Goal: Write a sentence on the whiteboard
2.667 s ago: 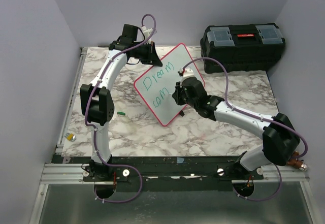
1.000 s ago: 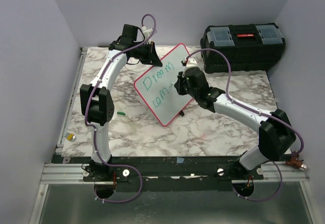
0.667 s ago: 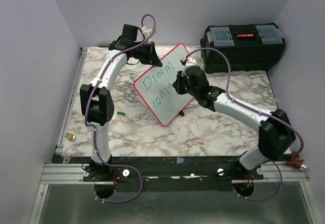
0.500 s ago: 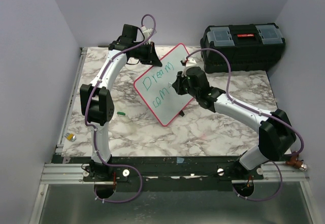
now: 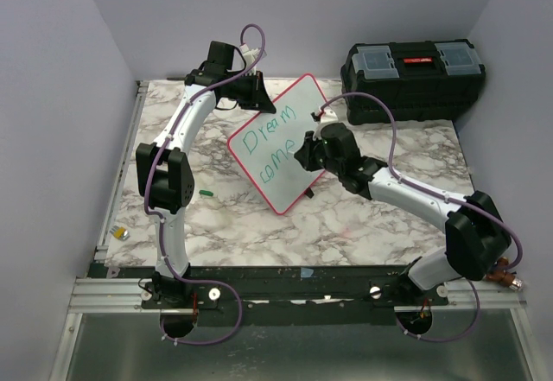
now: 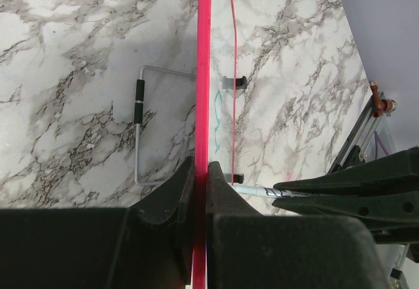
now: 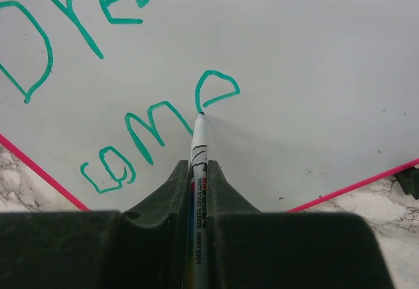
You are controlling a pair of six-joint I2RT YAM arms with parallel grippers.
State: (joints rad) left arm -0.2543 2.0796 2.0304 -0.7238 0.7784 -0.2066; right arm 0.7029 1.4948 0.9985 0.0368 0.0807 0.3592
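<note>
Two hands share one job here. Your left hand (image 6: 201, 171) is closed tight on the red rim of the whiteboard (image 5: 298, 109), which stands tilted near the middle of the table (image 5: 363, 217). That grip at the upper edge likely steadies the board against the push of the pen. A thin wire stand (image 6: 139, 105) shows behind the board in the left wrist view.

Your right hand (image 7: 196, 168) is clamped on a single marker (image 7: 197, 138), barrel pinched between the fingers and tip touching the white surface at the foot of a freshly looped "e". Holding it low and nearly in line with the wrist probably gives you a clear sight of the stroke.

Count the sentence (image 5: 266, 132) at two green words so far, "Dream" above and "come" below, on two lines; plenty of bare board lies to their right.

Elsewhere: one black toolbox (image 5: 413, 70) at the far right corner, well apart from the work, and one small green piece (image 5: 206, 193), possibly the marker's cap, lying on the table left of the board.
</note>
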